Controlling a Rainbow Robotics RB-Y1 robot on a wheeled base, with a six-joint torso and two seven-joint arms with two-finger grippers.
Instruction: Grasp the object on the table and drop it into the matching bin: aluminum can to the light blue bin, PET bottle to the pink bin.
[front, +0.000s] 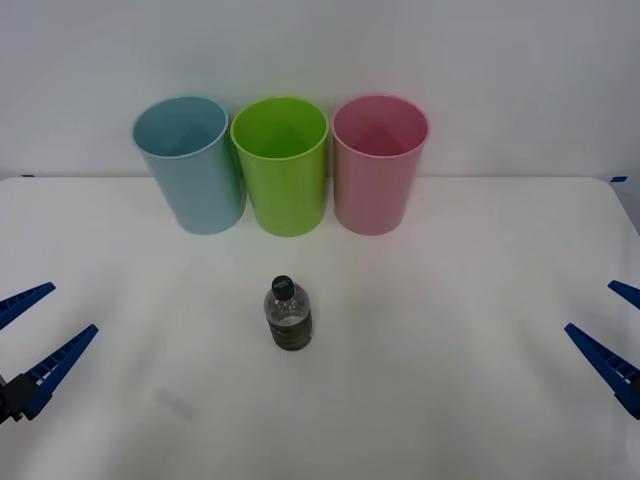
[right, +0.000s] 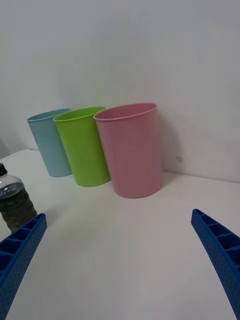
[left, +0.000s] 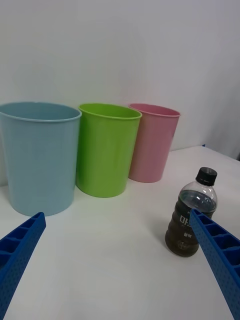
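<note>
The PET bottle (front: 288, 316), small and clear with a black cap and dark lower label, stands upright mid-table (front: 450, 380). Behind it, by the wall, the light blue bin (front: 190, 165) is on the left and the pink bin (front: 378, 165) on the right. My left gripper (front: 40, 335) hovers open at the table's left edge, far from the bottle. At the right edge my right gripper (front: 612, 325) is open too. The left wrist view has the bottle (left: 192, 215) just beside one blue finger. The right wrist view faces the pink bin (right: 130, 150), with the bottle (right: 12, 200) at the frame's edge.
A lime green bin (front: 280, 165) stands between the blue and pink bins, nearly touching both. A white wall rises right behind the bins. Bare white tabletop lies on both sides of the bottle and in front of it.
</note>
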